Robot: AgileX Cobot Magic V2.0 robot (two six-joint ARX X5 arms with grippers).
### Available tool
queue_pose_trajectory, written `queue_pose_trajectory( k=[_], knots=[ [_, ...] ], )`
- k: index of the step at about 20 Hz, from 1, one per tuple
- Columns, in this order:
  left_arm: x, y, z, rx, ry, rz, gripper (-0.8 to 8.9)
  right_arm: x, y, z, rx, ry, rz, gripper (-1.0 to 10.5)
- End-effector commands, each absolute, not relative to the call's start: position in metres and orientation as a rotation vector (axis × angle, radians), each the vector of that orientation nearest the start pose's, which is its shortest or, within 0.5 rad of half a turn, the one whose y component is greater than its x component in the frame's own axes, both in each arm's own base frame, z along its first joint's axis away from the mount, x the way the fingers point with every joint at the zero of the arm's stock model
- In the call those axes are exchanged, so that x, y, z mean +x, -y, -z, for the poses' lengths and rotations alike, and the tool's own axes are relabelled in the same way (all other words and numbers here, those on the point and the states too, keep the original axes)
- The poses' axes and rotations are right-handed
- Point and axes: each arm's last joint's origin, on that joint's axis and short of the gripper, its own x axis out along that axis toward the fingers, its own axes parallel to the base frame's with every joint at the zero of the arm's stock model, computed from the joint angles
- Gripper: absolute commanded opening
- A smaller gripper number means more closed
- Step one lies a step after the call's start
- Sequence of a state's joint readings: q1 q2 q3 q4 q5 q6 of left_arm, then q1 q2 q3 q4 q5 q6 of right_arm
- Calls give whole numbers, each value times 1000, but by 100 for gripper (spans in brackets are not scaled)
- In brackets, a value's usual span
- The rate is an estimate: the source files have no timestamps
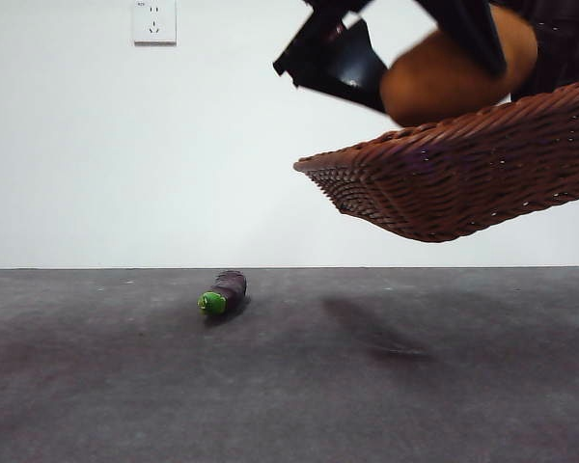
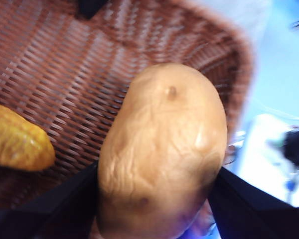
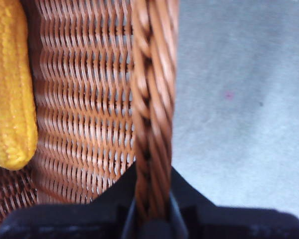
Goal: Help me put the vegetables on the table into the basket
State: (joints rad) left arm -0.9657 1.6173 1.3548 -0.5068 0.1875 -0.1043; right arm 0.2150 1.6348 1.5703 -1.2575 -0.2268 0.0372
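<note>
The basket (image 1: 463, 183) hangs tilted above the table (image 1: 299, 395), high on the right of the front view. My right gripper (image 3: 152, 211) is shut on its braided rim (image 3: 152, 99). My left gripper (image 2: 154, 204) is shut on the large orange-brown potato (image 2: 164, 149), holding it just over the basket's inside (image 2: 65, 74); from the front the potato (image 1: 444, 77) shows above the rim. A yellow lumpy vegetable (image 2: 17, 144) lies inside the basket, also seen as the yellow piece (image 3: 10, 84). A small dark purple vegetable (image 1: 224, 291) with a green end lies on the table.
A white wall with a socket (image 1: 154, 21) stands behind the table. The basket casts a faint shadow (image 1: 376, 338) on the dark grey surface to the right of the purple piece.
</note>
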Motion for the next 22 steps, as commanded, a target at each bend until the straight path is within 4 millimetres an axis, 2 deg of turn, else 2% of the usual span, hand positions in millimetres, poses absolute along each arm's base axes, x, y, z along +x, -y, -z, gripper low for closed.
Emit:
queue_pose_trajectory(
  k=[1, 4, 6, 9, 12, 14, 16, 22],
  knots=[
    [198, 298, -287, 214, -834, 1022, 220, 301, -80, -316, 44, -1338, -371, -8],
    [199, 299, -285, 214, -836, 1022, 511, 301, -84, -316, 47, -1327, -387, -8],
    [199, 299, -285, 213, -835, 1022, 574, 301, -84, -316, 47, -1326, -386, -8],
    [200, 298, -286, 208, -826, 1021, 574, 302, -83, -316, 44, -1324, -383, -8],
    [212, 283, -304, 190, -828, 965, 573, 304, -77, -316, 31, -1312, -350, -8],
    [225, 269, -318, 214, -828, 833, 571, 305, -72, -316, 42, -1312, -337, -8],
    [238, 256, -324, 239, -811, 700, 570, 307, -64, -316, 56, -1310, -317, -8],
    [290, 207, -314, 189, -827, 430, 571, 307, -55, -316, 44, -1315, -309, -8]
  ],
)
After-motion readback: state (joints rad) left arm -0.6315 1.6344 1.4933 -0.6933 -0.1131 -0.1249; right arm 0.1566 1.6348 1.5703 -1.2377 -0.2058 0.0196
